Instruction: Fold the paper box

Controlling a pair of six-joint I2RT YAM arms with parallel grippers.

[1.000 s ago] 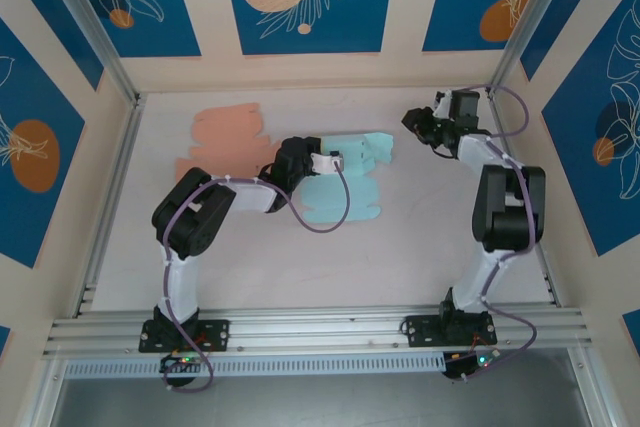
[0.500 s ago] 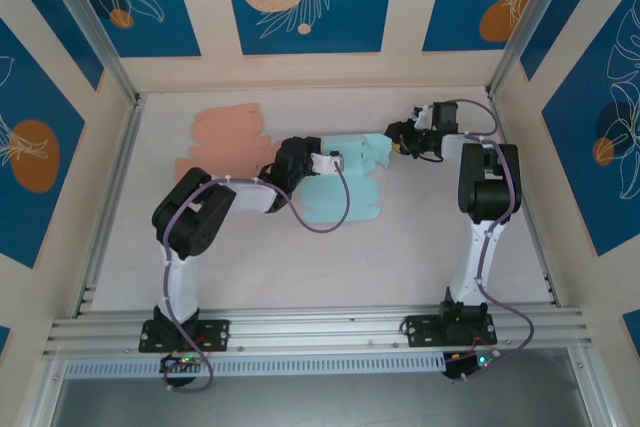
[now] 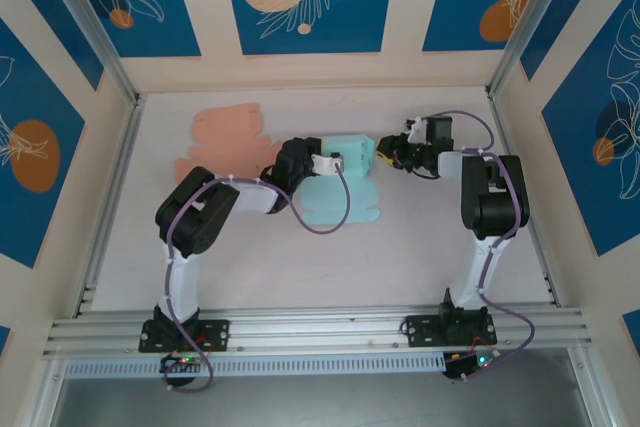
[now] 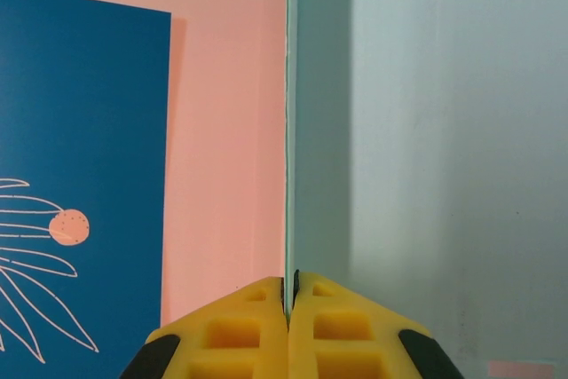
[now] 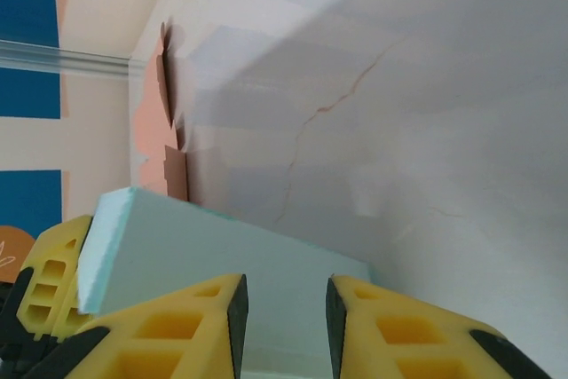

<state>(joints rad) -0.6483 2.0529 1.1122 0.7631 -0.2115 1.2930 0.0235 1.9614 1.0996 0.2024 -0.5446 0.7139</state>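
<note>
Left pincer [image 4: 289, 295] grips the paper box [image 4: 426, 130] edge; right pincer [image 5: 286, 299] hangs slightly parted beside it.

Open bench [image 3: 330, 267] on the near side of the mint-green paper box [image 3: 340, 199]. Left of it lies a flat salmon card sheet [image 3: 225, 137]. Its raised panel is hemmed in by the left fingers [image 4: 232, 336] and right fingers [image 5: 169, 330].
</note>
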